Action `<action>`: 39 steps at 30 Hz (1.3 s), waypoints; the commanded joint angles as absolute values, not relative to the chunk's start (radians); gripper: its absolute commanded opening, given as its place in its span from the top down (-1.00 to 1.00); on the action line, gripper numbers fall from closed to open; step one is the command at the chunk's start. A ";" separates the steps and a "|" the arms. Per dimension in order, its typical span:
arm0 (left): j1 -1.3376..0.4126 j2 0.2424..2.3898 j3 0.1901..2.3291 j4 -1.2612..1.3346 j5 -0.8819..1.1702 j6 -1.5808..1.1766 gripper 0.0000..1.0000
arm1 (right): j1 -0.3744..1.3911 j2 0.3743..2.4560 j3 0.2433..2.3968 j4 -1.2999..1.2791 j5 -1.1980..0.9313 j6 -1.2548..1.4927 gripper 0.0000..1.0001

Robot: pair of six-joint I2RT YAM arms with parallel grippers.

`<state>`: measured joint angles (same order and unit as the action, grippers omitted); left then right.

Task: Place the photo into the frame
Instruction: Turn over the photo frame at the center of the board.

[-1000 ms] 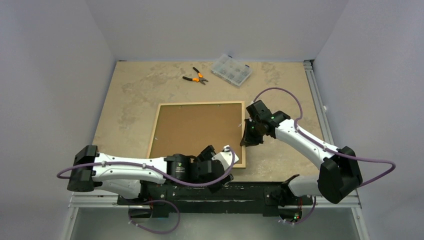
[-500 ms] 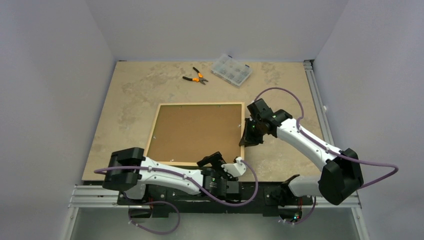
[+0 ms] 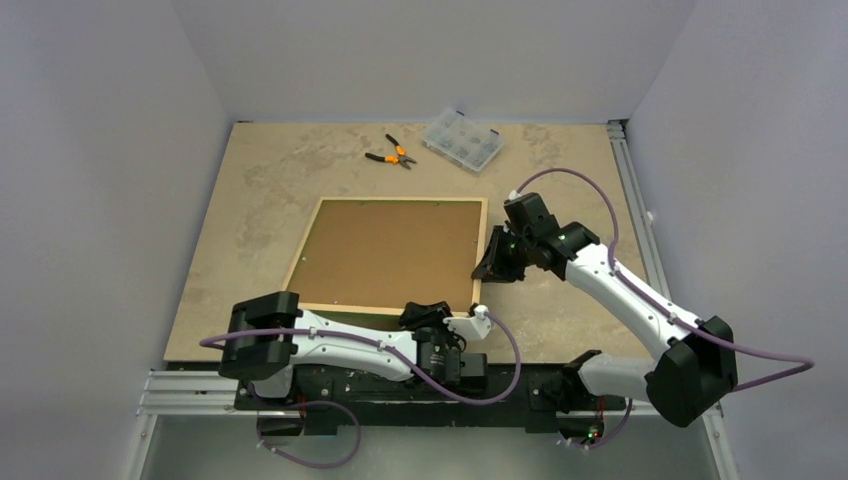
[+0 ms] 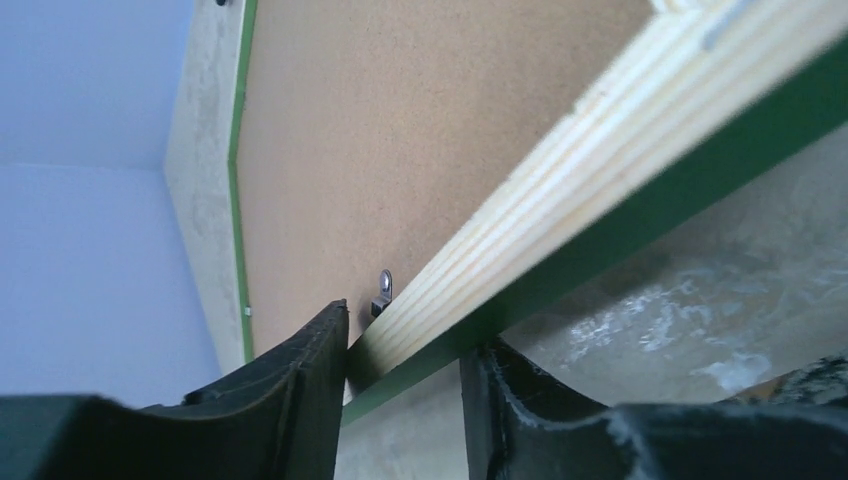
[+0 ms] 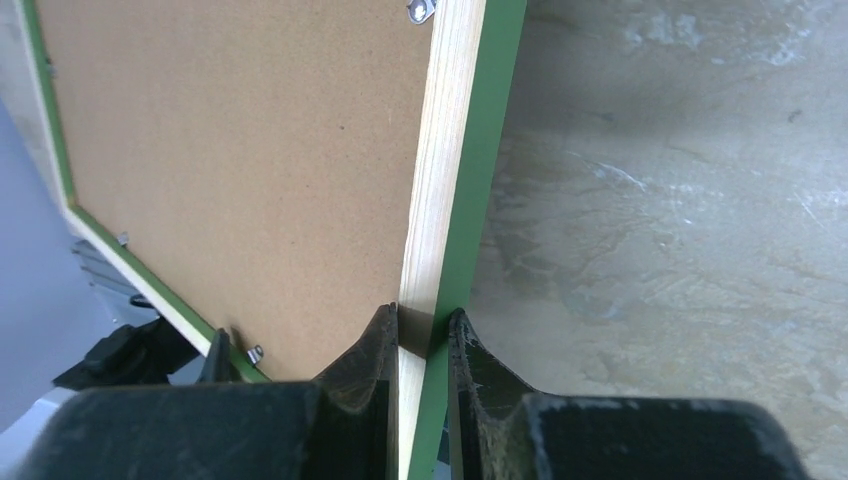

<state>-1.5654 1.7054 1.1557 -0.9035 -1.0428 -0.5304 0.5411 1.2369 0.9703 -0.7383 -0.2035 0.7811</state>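
Two grippers at the frame (image 5: 440, 150): left gripper (image 4: 408, 338) jaws straddle its near edge, right gripper (image 5: 421, 315) jaws pinch its right edge.

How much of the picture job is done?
Done: the brown backing board sits in the frame, back side up. No photo shows; it may be underneath. In hand: the right gripper pinches the frame's right edge, the left gripper straddles its near edge. Left: probably turning it over.
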 commanded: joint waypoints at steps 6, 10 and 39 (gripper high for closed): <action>-1.542 1.590 1.236 -1.003 -1.225 -0.592 0.73 | 0.549 1.114 1.015 -0.642 -0.330 0.781 0.13; -1.544 1.513 1.253 -1.032 -1.218 -0.563 0.94 | 0.549 1.032 1.081 -0.644 -0.230 0.721 -0.38; -1.554 0.988 1.179 -0.886 -0.546 -0.363 1.00 | 0.574 0.744 0.857 0.199 -0.955 -0.291 -0.79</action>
